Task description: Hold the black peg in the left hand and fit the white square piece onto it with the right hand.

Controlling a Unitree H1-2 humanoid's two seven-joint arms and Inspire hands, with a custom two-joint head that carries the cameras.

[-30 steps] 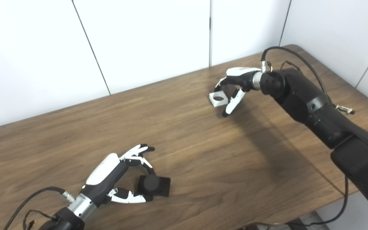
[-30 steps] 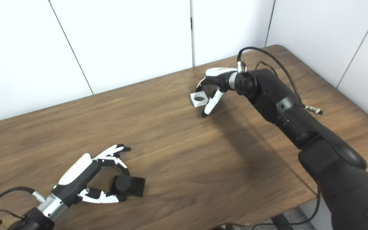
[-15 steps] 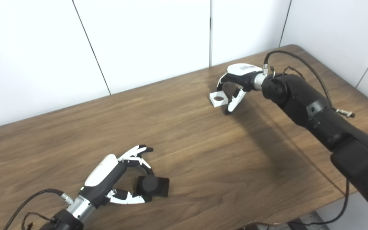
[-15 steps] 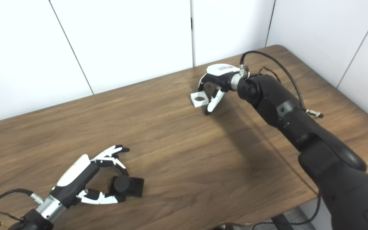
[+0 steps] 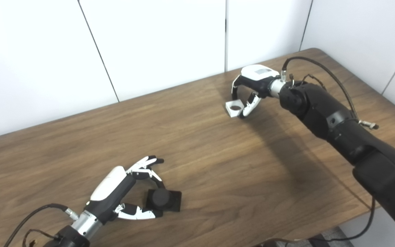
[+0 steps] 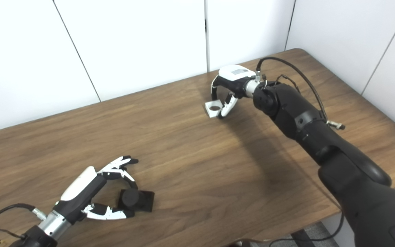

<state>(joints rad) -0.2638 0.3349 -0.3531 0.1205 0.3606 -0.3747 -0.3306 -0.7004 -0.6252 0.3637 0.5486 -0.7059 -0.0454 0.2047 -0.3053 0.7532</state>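
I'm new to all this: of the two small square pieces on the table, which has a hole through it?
The white square piece at the far side, between the right hand's fingers. The black peg by the left hand has a round post instead.

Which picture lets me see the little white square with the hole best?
The left eye view. There the white square piece sits a bit more apart from the right robot hand, so its hole shows clearly. The right eye view shows the same piece, hole visible too, but tucked closer against the fingers.
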